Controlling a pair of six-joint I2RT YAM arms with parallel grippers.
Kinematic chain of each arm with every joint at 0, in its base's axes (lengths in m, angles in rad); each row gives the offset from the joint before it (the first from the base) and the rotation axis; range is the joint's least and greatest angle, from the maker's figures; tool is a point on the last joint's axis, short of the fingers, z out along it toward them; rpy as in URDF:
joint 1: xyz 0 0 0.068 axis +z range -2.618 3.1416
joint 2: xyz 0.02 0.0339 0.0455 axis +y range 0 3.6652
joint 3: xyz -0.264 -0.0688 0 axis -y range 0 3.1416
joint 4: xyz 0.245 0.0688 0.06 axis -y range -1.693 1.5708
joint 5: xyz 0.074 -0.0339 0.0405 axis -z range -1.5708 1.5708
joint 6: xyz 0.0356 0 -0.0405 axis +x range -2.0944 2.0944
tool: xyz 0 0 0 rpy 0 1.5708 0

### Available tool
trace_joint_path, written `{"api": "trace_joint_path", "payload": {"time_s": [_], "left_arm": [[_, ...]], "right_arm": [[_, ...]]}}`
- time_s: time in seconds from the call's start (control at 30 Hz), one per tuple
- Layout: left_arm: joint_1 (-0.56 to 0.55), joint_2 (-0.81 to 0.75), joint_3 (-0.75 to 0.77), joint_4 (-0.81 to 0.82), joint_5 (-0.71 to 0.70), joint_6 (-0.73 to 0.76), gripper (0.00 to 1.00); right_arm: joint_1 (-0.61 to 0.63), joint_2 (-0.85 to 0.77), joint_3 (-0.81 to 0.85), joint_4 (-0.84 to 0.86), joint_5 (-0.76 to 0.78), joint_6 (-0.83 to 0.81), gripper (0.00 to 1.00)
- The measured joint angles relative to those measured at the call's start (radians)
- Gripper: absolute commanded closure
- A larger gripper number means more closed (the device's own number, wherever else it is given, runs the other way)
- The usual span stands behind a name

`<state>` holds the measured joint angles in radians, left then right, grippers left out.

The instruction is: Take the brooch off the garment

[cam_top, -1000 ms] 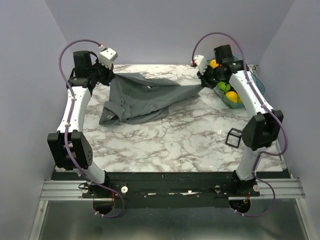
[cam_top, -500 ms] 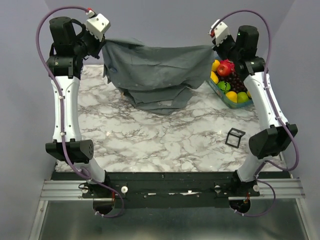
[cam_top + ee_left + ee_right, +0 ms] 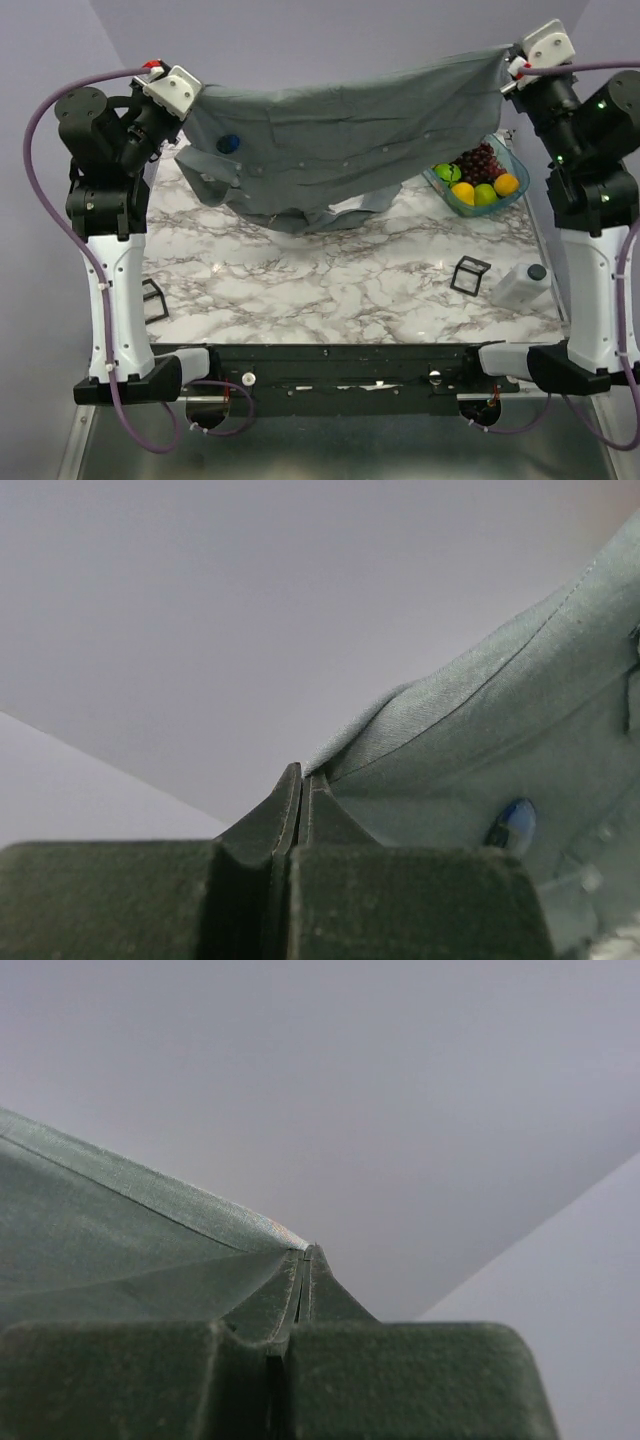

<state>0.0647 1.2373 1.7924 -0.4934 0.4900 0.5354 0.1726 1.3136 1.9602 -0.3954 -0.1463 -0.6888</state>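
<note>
The grey shirt hangs stretched between my two grippers, high above the marble table, its lower folds resting on the tabletop. My left gripper is shut on the shirt's left top corner; in the left wrist view the cloth runs out from the pinched tips. My right gripper is shut on the right top corner, the hem meeting its tips. The blue brooch is pinned near the shirt's upper left; it also shows in the left wrist view.
A clear tray of fruit stands at the back right, partly behind the shirt. A black wire-frame cube and a white bottle sit at the right. Another black wire frame lies at the left edge.
Both arms have risen and spread apart, lifting the shirt off the table and pulling it taut. The brooch has come into view near the upper left.
</note>
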Motion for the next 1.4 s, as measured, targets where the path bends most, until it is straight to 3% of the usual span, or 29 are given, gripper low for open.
{"api": "trace_joint_path", "payload": {"time_s": [0.23, 0.37, 0.53, 0.67, 0.83, 1.1, 1.23, 1.4], "left_arm": [[0.0, -0.066, 0.064, 0.05, -0.003, 0.005, 1.0], [0.001, -0.12, 0.06, 0.031, -0.003, 0.019, 1.0], [0.002, -0.239, -0.1, 0.013, -0.002, 0.037, 1.0], [0.002, -0.291, -0.255, 0.012, -0.002, 0.037, 1.0], [0.002, -0.188, -0.402, 0.04, -0.003, 0.041, 1.0], [-0.002, 0.254, -0.353, 0.106, -0.005, 0.04, 1.0], [-0.002, 0.431, -0.21, 0.103, -0.011, 0.035, 1.0], [-0.002, 0.492, -0.031, 0.1, -0.02, 0.033, 1.0]], "right_arm": [[-0.002, -0.112, -0.005, -0.11, -0.04, 0.039, 0.99], [-0.003, -0.277, -0.139, -0.167, -0.103, 0.068, 0.99], [-0.003, -0.459, -0.338, -0.213, -0.14, 0.095, 0.99], [-0.003, -0.499, -0.483, -0.211, -0.152, 0.106, 0.99], [-0.003, -0.389, -0.644, -0.158, -0.185, 0.126, 0.99], [-0.003, 0.018, -0.692, 0.021, -0.179, 0.122, 0.99], [-0.003, 0.169, -0.592, 0.051, -0.153, 0.113, 0.99], [-0.004, 0.305, -0.352, 0.099, -0.092, 0.121, 0.99]]}}
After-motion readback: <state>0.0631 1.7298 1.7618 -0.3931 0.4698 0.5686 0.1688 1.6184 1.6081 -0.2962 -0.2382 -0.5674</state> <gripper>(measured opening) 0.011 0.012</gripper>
